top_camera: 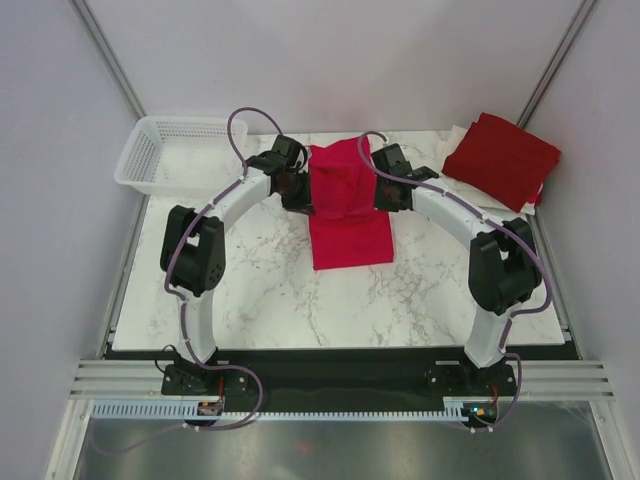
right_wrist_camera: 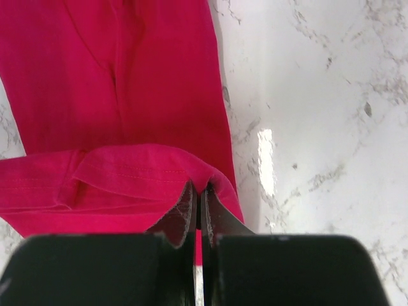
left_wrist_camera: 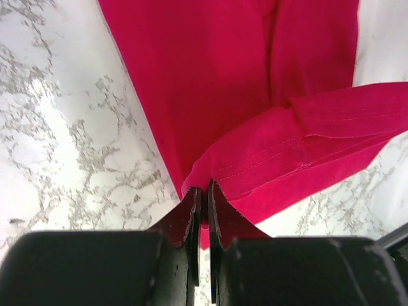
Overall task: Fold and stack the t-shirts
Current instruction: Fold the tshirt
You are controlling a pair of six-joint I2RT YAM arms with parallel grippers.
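While in both hands [left_wrist_camera: 203,186] [right_wrist_camera: 198,189], t-shirt [top_camera: 347,215] (crimson).

On the table [top_camera: 300,300] the middle t-shirt [top_camera: 348,240] lies lengthwise, its far end raised between the left gripper [top_camera: 305,190] on its left edge and the right gripper [top_camera: 380,192] on its right (each pinching a corner). The basket [top_camera: 135,165] sits at the far left corner; a folded t-shirt [top_camera: 502,158] at the far right, atop another cloth [top_camera: 458,135]
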